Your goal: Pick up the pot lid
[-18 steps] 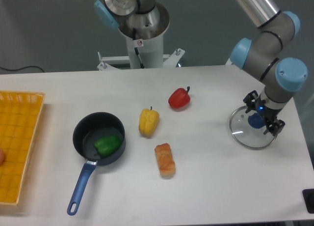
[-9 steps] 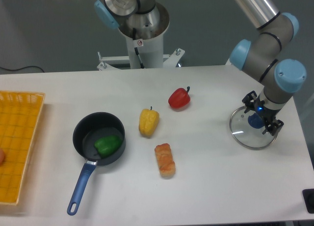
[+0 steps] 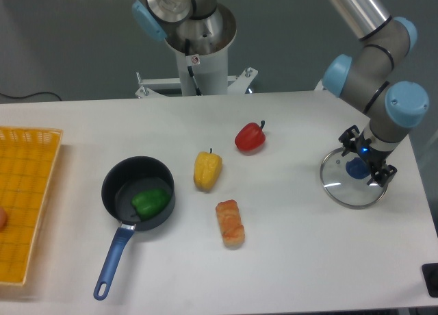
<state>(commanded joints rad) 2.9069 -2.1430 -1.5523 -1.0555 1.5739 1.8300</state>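
The gripper (image 3: 365,157) is at the right side of the table, low over the pot lid. Its two fingers stand apart, one toward the upper left and one toward the lower right. Beneath it lies the clear round lid (image 3: 339,186) with a thin rim, flat on the table. The lid's blue knob (image 3: 356,169) shows close to the gap between the fingertips; contact with it cannot be made out. The gripper covers the lid's upper right part.
A black pan (image 3: 120,185) with a blue handle holds a green pepper (image 3: 150,203) at the left. Around the middle lie a red pepper (image 3: 250,137), a yellow pepper (image 3: 207,170) and an orange-brown item (image 3: 230,224). A yellow crate (image 3: 27,205) stands at the far left.
The arm has shifted very slightly, while its fingers stay apart over the lid. The lid and the other objects have not moved.
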